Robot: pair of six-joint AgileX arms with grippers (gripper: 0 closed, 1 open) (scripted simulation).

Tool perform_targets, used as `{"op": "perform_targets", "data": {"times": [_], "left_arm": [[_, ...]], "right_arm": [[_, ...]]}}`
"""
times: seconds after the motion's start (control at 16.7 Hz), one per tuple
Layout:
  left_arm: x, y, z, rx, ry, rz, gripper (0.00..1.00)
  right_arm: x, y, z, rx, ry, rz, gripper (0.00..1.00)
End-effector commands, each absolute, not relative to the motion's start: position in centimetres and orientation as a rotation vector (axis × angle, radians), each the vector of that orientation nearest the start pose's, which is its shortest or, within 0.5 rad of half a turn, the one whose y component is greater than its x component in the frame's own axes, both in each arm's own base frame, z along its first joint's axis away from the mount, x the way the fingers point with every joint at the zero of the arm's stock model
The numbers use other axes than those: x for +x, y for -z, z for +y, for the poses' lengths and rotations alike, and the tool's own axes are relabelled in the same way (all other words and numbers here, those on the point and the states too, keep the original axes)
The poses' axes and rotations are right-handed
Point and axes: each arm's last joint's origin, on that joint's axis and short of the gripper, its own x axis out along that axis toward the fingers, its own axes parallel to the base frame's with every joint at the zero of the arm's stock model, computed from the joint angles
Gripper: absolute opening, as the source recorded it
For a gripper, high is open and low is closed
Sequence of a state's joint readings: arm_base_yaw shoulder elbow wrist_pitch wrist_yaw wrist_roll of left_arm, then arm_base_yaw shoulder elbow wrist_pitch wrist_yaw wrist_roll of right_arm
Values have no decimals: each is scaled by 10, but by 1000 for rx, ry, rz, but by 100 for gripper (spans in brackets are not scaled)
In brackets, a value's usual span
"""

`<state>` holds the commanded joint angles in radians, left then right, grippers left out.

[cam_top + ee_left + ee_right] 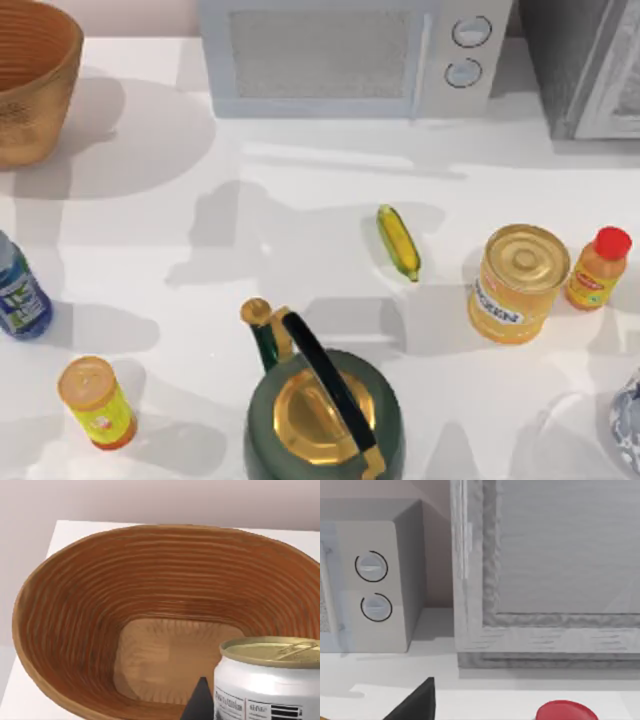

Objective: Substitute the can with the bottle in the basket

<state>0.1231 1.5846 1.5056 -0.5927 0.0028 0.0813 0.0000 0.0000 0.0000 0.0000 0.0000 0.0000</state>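
Note:
The white can (pixel 270 680) with its gold-rimmed top hangs close to the left wrist camera, over the near rim of the wicker basket (pixel 75 610). My left gripper (pixel 255 712) is shut on it, and one dark fingertip (pixel 200 702) shows against the can's side. The basket's floor is bare. In the top view the basket (pixel 30 80) stands at the far left corner. The clear-blue bottle (pixel 18 290) stands upright at the table's left edge, nearer the front. A dark part of my right gripper (pixel 415 702) shows in front of the microwave and the grey cabinet.
A microwave (pixel 340 55) and a grey cabinet (pixel 590 60) line the back. A green kettle (pixel 322 405) stands front centre, a banana mid-table, a yellow tin (pixel 517 282) and an orange bottle (pixel 598 267) right, a yellow-green cylinder (pixel 97 402) front left.

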Motion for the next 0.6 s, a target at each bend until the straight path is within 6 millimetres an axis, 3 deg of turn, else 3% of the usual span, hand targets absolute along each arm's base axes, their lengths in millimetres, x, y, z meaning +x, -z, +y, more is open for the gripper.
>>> {"op": "perform_targets", "data": {"times": [0.12, 0.24, 0.42, 0.6], "left_arm": [[301, -350, 36, 23, -104, 566, 0], [250, -344, 25, 19, -103, 462, 0], [186, -314, 14, 12, -87, 323, 0], [141, -268, 6, 5, -64, 204, 0]], "right_arm": [[106, -160, -1, 0, 0, 0, 100], [106, -160, -1, 0, 0, 0, 100], [106, -160, -1, 0, 0, 0, 100], [106, -160, -1, 0, 0, 0, 100]]}}
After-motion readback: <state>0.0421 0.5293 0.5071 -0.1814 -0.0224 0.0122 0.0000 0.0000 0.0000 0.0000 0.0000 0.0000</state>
